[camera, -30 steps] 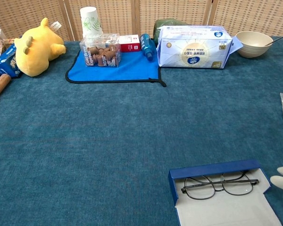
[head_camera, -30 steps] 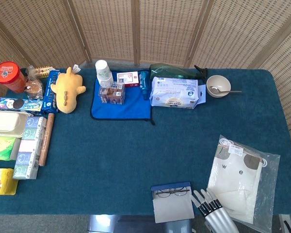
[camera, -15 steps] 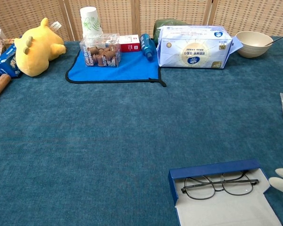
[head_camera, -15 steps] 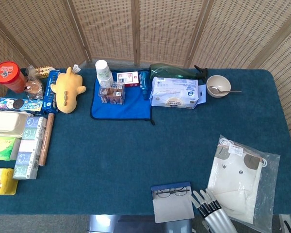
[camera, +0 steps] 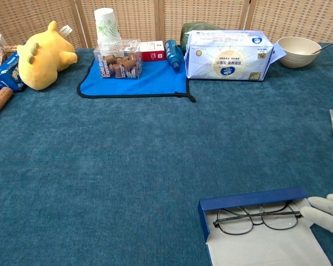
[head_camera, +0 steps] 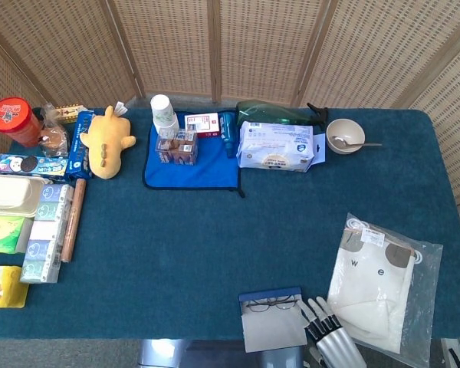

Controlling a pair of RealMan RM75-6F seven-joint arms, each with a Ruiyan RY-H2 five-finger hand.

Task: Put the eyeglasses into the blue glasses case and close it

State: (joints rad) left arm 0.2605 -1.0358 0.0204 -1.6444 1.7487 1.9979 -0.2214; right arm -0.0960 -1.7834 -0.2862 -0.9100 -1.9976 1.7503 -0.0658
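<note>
Glasses in the case, lid open, right hand at the case's right edge.

Eyeglasses (camera: 259, 216) lie folded in the tray of the blue glasses case (camera: 254, 198), near the table's (head_camera: 238, 230) front edge. The grey flap (head_camera: 272, 327) lies flat toward the robot, so closing is what's left. Right hand (camera: 326, 213) holds nothing, fingers (head_camera: 317, 308) extended and slightly spread, tips touching or just beside the case's right end near the glasses' hinge (can't tell which). My read: it's there to steady the case or nudge the frame in before folding the flap. Left hand out of both views. Bagged white garment (head_camera: 374, 284) lies just right of the hand, a snag risk.
</note>
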